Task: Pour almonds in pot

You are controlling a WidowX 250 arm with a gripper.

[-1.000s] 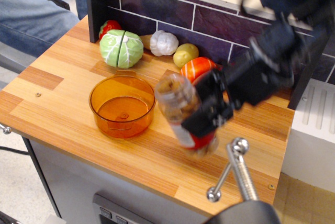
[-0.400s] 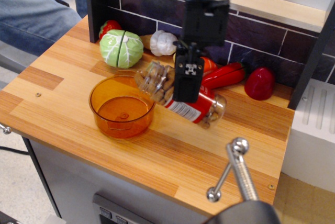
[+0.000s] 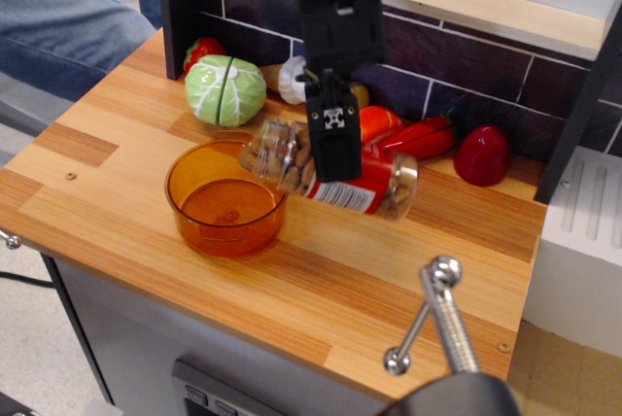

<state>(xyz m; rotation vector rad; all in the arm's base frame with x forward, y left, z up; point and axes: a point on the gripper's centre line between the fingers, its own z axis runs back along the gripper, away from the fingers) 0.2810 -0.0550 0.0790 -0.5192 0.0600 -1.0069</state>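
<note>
The pincer point(image 3: 331, 149) is clamped across the middle of the clear jar point(image 3: 330, 171), one black finger point(image 3: 332, 134) lying over the near face of the jar where the bare wall meets the red-and-white label. The jar is held off the surface point(image 3: 126, 134), tipped close to horizontal, with its mouth end pointing left and slightly up, above the right rim of the pot point(image 3: 226, 197). The almonds point(image 3: 287, 156) show through the clear wall, bunched toward the mouth end. No nuts are visible in the pot.

Handling notes:
- Jar: rigid plastic by appearance, smooth and probably slippery; the label band likely offers better friction than the bare wall.
- Grip point: mid-body, near the balance point. As the nuts slide toward the mouth the load will shift left (expect the jar to want to rotate in the grip).
- Contents: loose, hard, light pieces; likely to release in a rush once the angle steepens.
- Pot: thin translucent orange plastic, light and unsecured; a knock on its rim could push it along the surface.

Toy vegetables point(image 3: 224, 89) lie at the far edge, apart from the pot.
</note>
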